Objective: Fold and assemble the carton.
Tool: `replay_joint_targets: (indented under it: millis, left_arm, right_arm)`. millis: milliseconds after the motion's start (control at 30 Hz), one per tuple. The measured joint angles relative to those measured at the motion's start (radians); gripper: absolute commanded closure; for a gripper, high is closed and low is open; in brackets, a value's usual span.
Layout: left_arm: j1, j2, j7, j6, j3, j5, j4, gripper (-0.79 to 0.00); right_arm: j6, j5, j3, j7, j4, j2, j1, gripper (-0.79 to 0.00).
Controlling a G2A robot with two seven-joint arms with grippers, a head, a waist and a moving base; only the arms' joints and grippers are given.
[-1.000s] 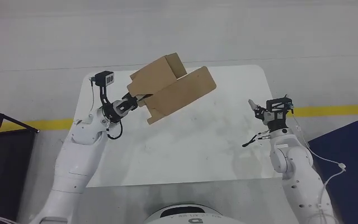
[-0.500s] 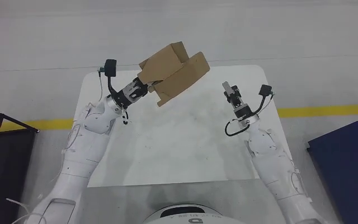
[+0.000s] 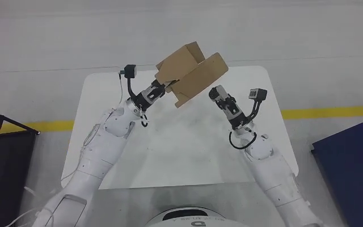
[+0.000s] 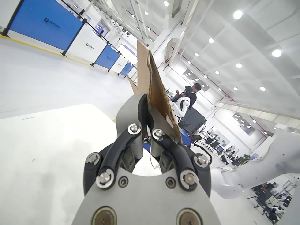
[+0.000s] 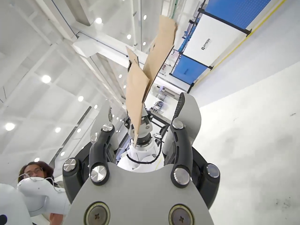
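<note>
White rectangular table [image 3: 170,153] below; over its far edge the brown cardboard carton [image 3: 191,72], half-flattened with flaps splayed, hangs tilted, left gripper [image 3: 167,85] clamped on its edge, right gripper [image 3: 215,91] just beside (fingers spread).

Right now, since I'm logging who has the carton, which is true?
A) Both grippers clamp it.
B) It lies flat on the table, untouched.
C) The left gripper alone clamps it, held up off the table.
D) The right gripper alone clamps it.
C: the left gripper is shut on an edge of the carton, held in the air, while the right gripper stands open close by it.
</note>
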Motion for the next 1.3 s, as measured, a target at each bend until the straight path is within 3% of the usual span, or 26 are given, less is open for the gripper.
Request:
replay_joint_targets:
  millis: [300, 467, 867, 900, 933, 1000, 1067, 1100, 1167, 1300]
  left_arm:
    - [-0.012, -0.012, -0.013, 0.002, 0.031, -0.021, 0.027, 0.0]
    - [-0.004, -0.013, -0.032, 0.004, 0.033, -0.046, 0.024, 0.0]
    - [0.003, -0.01, -0.08, -0.004, 0.021, -0.079, 0.016, 0.0]
    - [0.0, -0.01, -0.084, -0.005, 0.021, -0.082, 0.017, 0.0]
    - [-0.002, -0.011, -0.087, -0.006, 0.021, -0.085, 0.018, 0.0]
    - [-0.006, -0.011, -0.093, -0.008, 0.022, -0.089, 0.023, 0.0]
    - [-0.009, -0.012, -0.097, -0.011, 0.023, -0.091, 0.027, 0.0]
    - [-0.011, -0.012, -0.099, -0.013, 0.023, -0.092, 0.031, -0.194]
    - [-0.013, -0.013, -0.1, -0.016, 0.024, -0.093, 0.039, -0.785]
    - [-0.01, -0.011, -0.111, -0.025, 0.017, -0.09, 0.06, -0.785]
  right_arm:
    - [-0.017, -0.027, -0.002, 0.003, -0.049, -0.001, -0.031, -0.474]
    - [-0.01, -0.031, -0.002, -0.009, -0.033, -0.004, -0.03, -0.394]
    - [0.0, -0.046, -0.015, -0.005, -0.012, -0.01, -0.008, -0.339]
    - [0.0, -0.049, -0.017, -0.006, -0.012, -0.011, -0.006, -0.32]
    - [0.001, -0.05, -0.017, -0.007, -0.012, -0.011, -0.005, -0.252]
    - [0.004, -0.054, -0.018, -0.008, -0.011, -0.012, -0.002, 0.0]
    - [0.007, -0.056, -0.018, -0.009, -0.01, -0.013, 0.001, 0.0]
    - [0.009, -0.057, -0.017, -0.009, -0.009, -0.013, 0.003, 0.0]
    - [0.012, -0.057, -0.015, -0.004, -0.005, -0.013, 0.007, 0.0]
    - [0.013, -0.046, -0.003, 0.012, 0.006, -0.012, 0.014, 0.0]
